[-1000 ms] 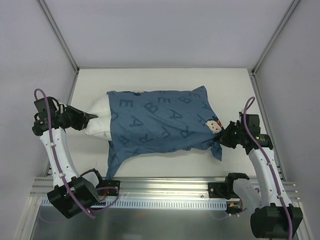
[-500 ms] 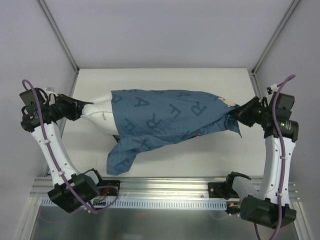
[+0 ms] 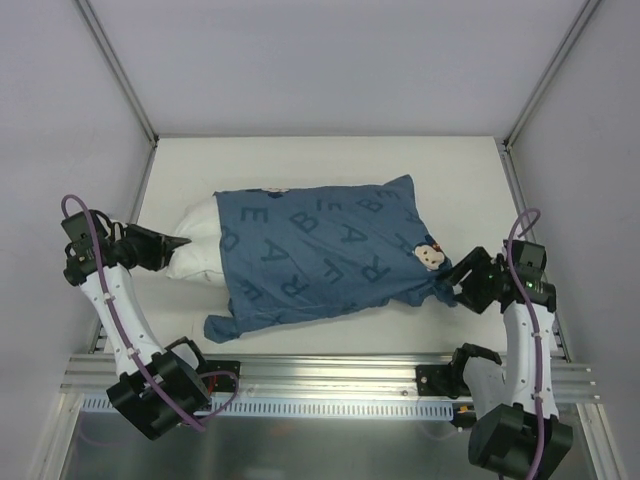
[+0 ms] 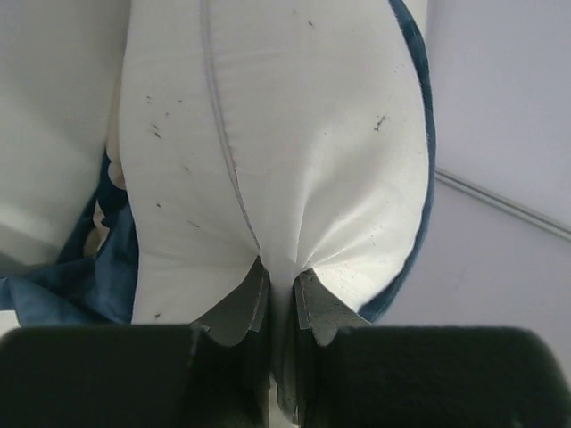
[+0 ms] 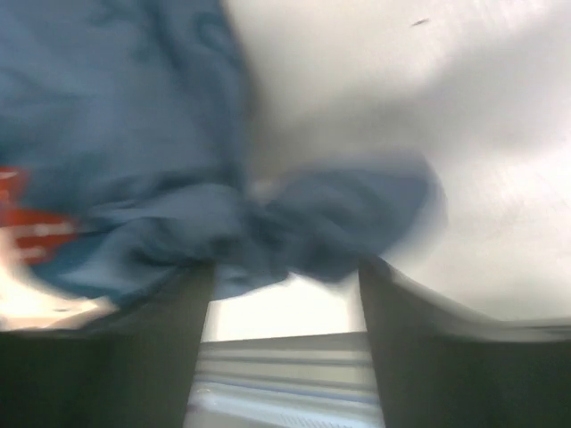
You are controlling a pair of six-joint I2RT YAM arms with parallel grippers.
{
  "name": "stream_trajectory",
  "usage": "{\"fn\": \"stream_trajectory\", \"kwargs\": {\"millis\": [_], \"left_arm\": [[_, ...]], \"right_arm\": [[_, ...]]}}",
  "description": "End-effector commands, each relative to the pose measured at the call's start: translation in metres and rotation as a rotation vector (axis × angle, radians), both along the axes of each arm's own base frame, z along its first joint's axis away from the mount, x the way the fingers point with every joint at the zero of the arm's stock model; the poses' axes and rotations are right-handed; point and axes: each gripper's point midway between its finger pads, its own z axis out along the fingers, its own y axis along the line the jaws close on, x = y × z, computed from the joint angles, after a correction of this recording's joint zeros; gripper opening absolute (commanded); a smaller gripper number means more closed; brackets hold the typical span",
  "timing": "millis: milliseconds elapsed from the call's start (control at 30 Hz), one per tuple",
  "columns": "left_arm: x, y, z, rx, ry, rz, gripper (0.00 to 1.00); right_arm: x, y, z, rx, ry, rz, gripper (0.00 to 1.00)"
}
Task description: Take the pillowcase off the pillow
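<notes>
Pinching pillow, left gripper, clear only from wrist, right gripper parted

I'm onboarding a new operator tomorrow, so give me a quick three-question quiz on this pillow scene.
1. True or false: the left jaws are shut on the pillow.
2. The pillow pokes out of the pillowcase at: A its left end, B its right end, C both ends.
3. Is the pillowcase fully off?
Key: 1 true; 2 A; 3 no.
</notes>
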Motion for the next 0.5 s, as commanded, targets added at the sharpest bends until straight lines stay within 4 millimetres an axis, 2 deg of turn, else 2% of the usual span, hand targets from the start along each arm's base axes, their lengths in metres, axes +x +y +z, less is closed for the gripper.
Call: {"fn": "stream_trajectory", "kwargs": {"millis": [0, 67, 100, 133, 200, 233, 333, 367, 400, 433, 467], "left_arm": [[0.014, 0.039, 0.009, 0.206, -0.098, 0.089, 0.0], [0.015, 0.041, 0.013, 0.214, -0.104, 0.1, 0.0], [0.016, 0.041, 0.016, 0.219, -0.106, 0.105, 0.0], [0.016, 0.042, 0.016, 0.219, -0.106, 0.109, 0.0], [0.016, 0.042, 0.012, 0.204, -0.092, 0.116, 0.0], [0.016, 0.041, 0.01, 0.197, -0.088, 0.112, 0.0], [0.015, 0.039, 0.005, 0.195, -0.08, 0.101, 0.0], [0.015, 0.037, 0.005, 0.195, -0.082, 0.095, 0.0], [0.015, 0.036, 0.005, 0.198, -0.085, 0.086, 0.0], [0.015, 0.035, 0.007, 0.198, -0.093, 0.077, 0.0], [0.015, 0.032, 0.008, 0.195, -0.098, 0.065, 0.0]], "right_arm": [[0.005, -0.029, -0.016, -0.144, -0.004, -0.054, 0.75], [0.005, -0.031, -0.007, -0.181, -0.02, -0.043, 0.8], [0.005, -0.036, 0.003, -0.267, -0.046, -0.039, 0.85], [0.011, -0.04, 0.024, -0.318, -0.1, -0.044, 0.87], [0.018, -0.039, 0.048, -0.378, -0.167, -0.037, 0.9], [0.026, -0.038, 0.07, -0.388, -0.221, -0.047, 0.9], [0.053, -0.022, 0.095, -0.353, -0.291, -0.024, 0.91], [0.064, -0.015, 0.112, -0.334, -0.33, -0.024, 0.93], [0.078, -0.006, 0.106, -0.319, -0.298, 0.011, 0.95], [0.094, 0.003, 0.115, -0.3, -0.33, 0.034, 0.99], [0.107, 0.025, 0.134, -0.259, -0.374, 0.11, 0.97]]}}
